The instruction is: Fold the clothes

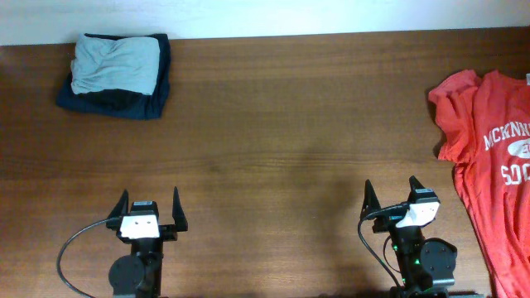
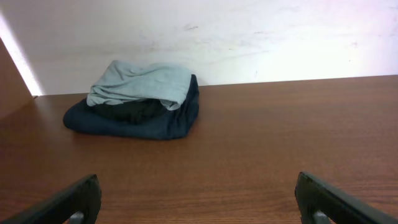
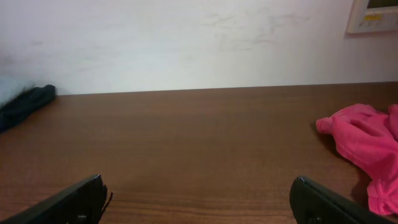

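Observation:
A red T-shirt (image 1: 493, 157) with white lettering lies loosely rumpled at the table's right edge; its sleeve (image 3: 367, 146) shows pink at the right of the right wrist view. A folded pale grey-teal garment (image 1: 116, 63) rests on a folded dark navy one (image 1: 153, 91) at the far left corner, also seen as the grey-teal garment (image 2: 140, 84) on the navy one (image 2: 155, 121). My left gripper (image 1: 150, 202) is open near the front edge, nothing between its fingers. My right gripper (image 1: 390, 190) is open too, just left of the red shirt, touching nothing.
The brown wooden table (image 1: 281, 124) runs to a white wall at the back. A white wall device (image 3: 373, 15) shows at the top right of the right wrist view. Black cables (image 1: 70, 248) loop beside each arm base.

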